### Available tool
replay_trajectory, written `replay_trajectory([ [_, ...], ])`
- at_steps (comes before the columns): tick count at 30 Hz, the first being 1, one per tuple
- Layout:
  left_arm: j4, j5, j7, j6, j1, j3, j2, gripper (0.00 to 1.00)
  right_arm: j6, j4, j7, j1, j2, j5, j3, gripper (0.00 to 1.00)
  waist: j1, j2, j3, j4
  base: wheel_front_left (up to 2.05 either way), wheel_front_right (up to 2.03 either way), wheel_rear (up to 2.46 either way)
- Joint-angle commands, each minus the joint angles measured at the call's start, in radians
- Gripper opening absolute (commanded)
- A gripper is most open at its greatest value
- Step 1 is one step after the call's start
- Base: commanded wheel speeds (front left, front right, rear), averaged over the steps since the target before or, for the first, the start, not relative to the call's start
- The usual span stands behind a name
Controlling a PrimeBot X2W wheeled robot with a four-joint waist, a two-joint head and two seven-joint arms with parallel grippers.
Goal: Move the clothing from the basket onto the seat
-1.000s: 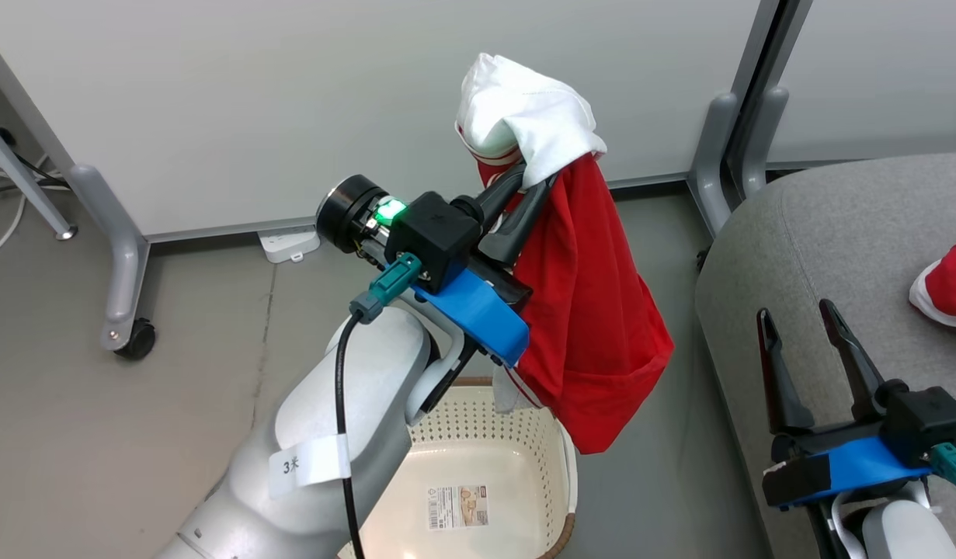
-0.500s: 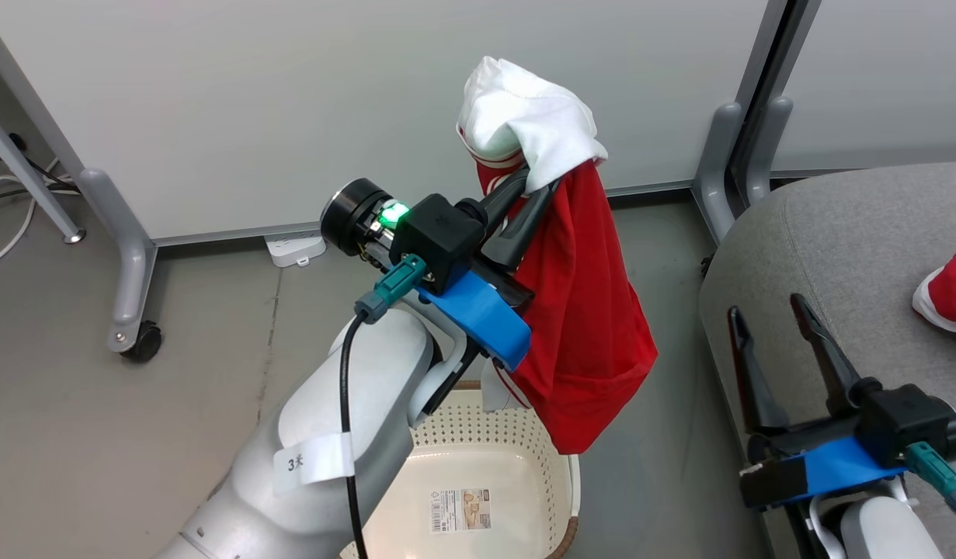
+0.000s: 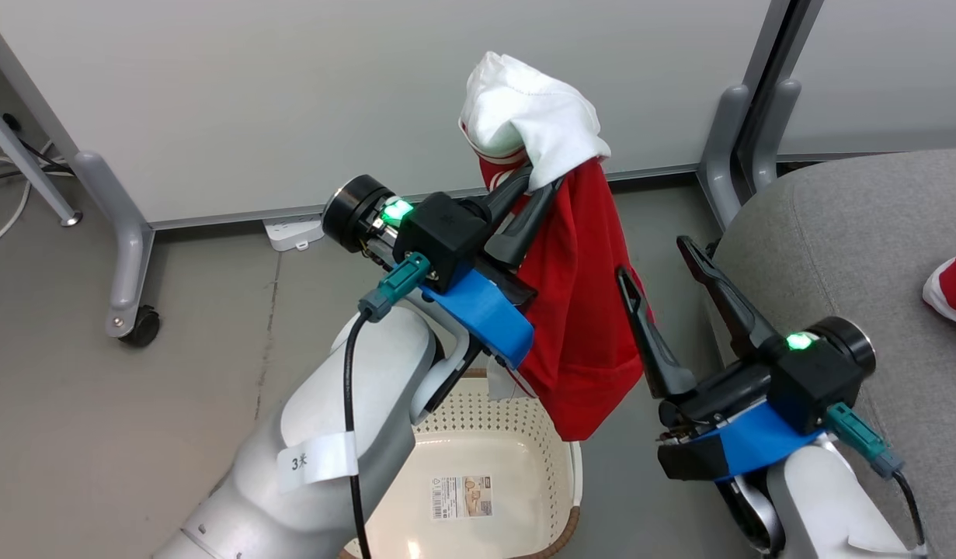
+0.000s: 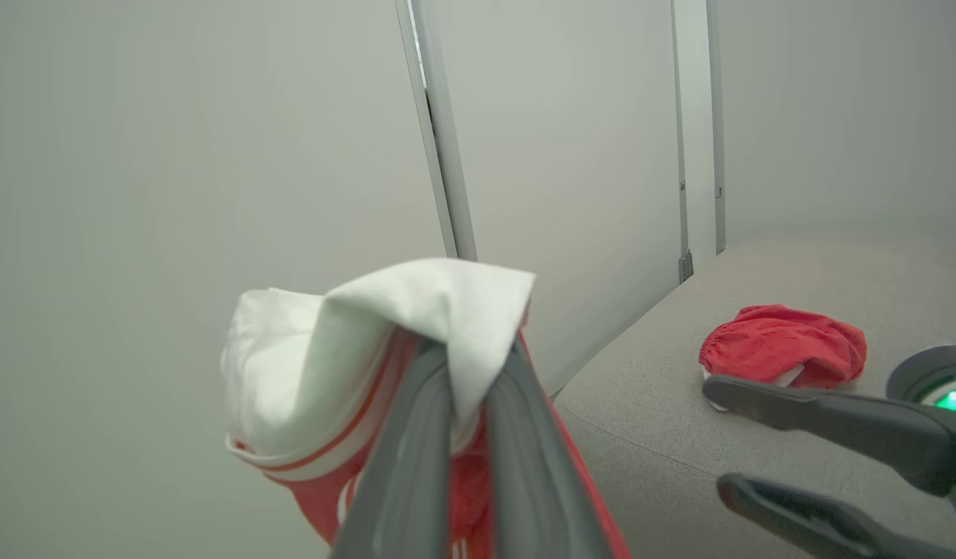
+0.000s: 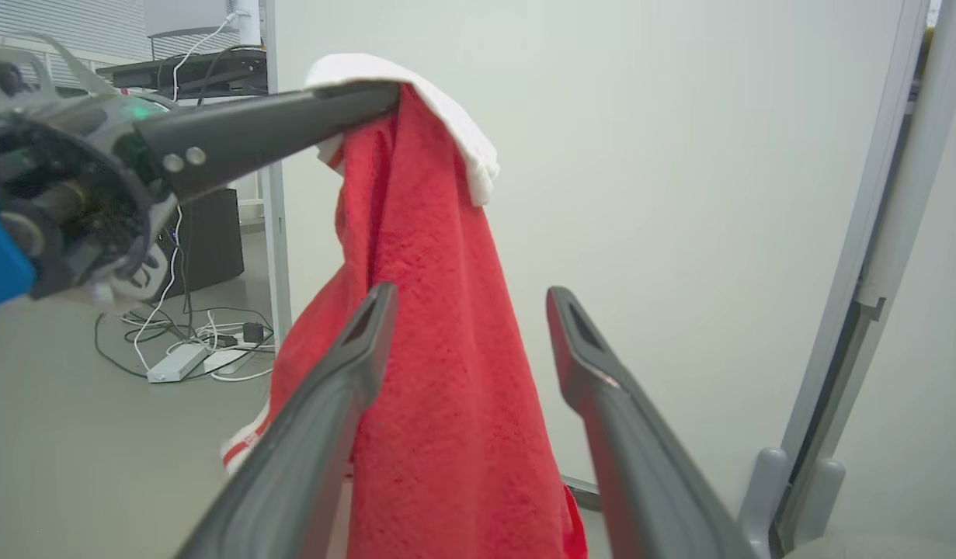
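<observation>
The left gripper (image 3: 538, 180), raised on a bent arm, is clamped on a red garment (image 3: 582, 310) hanging above the basket (image 3: 516, 423). The right gripper (image 3: 653, 258), fingers spread, points at the hanging cloth from beside the seat (image 3: 850, 248), where another garment (image 3: 955, 283) lies.

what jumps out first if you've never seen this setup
A bright red garment with a white panel dangles from the shut left claw above the cream basket. Beside it the right claw stands open, and another red bundle lies on the grey seat.
</observation>
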Motion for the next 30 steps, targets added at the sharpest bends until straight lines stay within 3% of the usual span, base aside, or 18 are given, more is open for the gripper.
replay_trajectory([
  [1, -0.002, 0.0, -0.005, -0.001, -0.017, 0.001, -0.002, 0.0, 0.0, -0.003, -0.003, -0.022, -0.004, 0.008, 0.013, 1.0, 0.0, -0.0001, 0.004, 0.003, 0.0, 0.0, 0.0],
  [11, -0.011, -0.002, -0.005, -0.001, -0.043, -0.016, -0.004, 0.0, 0.0, 0.064, -0.003, -0.162, 0.01, -0.005, 0.09, 1.0, 0.0, -0.0001, 0.033, 0.025, 0.0, 0.0, 0.0],
  [30, -0.067, -0.031, -0.005, 0.009, -0.072, -0.076, -0.006, 0.0, 0.0, 0.377, -0.003, -0.364, 0.057, -0.063, 0.095, 1.0, 0.0, -0.0001, 0.086, 0.063, 0.0, 0.0, 0.0],
])
